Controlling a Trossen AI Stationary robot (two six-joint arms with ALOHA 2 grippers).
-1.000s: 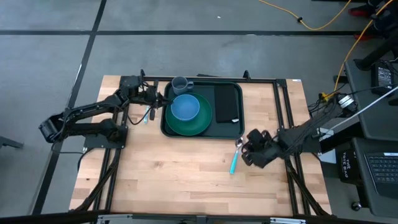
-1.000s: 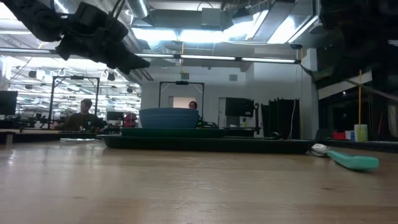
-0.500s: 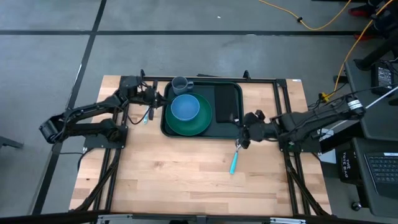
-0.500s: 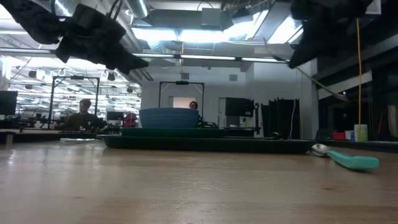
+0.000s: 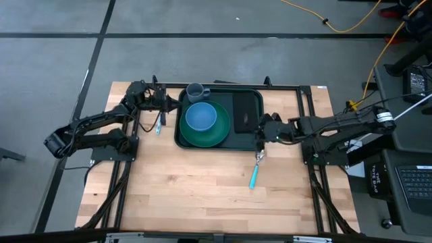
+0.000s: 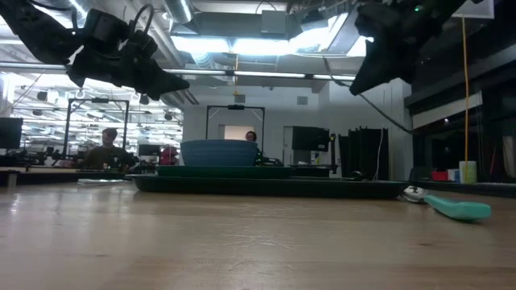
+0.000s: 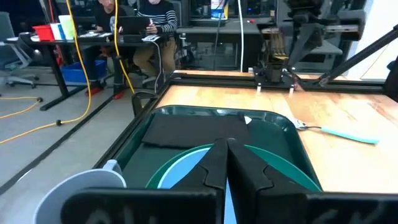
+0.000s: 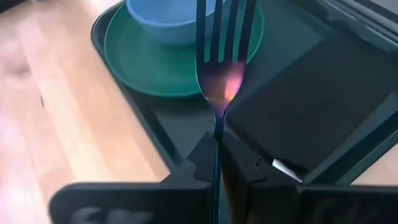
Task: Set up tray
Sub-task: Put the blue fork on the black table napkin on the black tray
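Observation:
The dark green tray (image 5: 219, 138) lies at the table's far middle. It carries a round green plate (image 5: 217, 135) with a blue bowl (image 5: 200, 116), a grey cup (image 5: 195, 90) in its far left corner and a black napkin (image 5: 246, 111) on its right side. My right gripper (image 5: 259, 133) hovers over the tray's near right corner, shut on a metal fork (image 8: 221, 62) whose tines point toward the bowl. My left gripper (image 5: 174, 104) hangs shut and empty above the tray's left rim, beside the cup (image 7: 81, 186). A teal spoon (image 5: 254, 172) lies flat on the wood. My right gripper pinches the fork's handle (image 8: 217, 134) between its two fingers (image 8: 202, 155). The fingers lie along the handle, and the neck and tines stick out past the fingertips. The fork is lifted clear, above the tray and napkin (image 8: 311, 93).
A small teal utensil (image 5: 160, 125) lies on the wood left of the tray, under my left arm. The spoon (image 6: 451, 208) lies near the tray's near right corner. Bare wood spreads across the table's near half. People sit at desks in the room behind.
My right gripper has travelled from near the spoon toward the table's far and left side, ending over the tray's near right corner with the fork. My left gripper has shifted slightly toward the far edge. The spoon has stayed in place.

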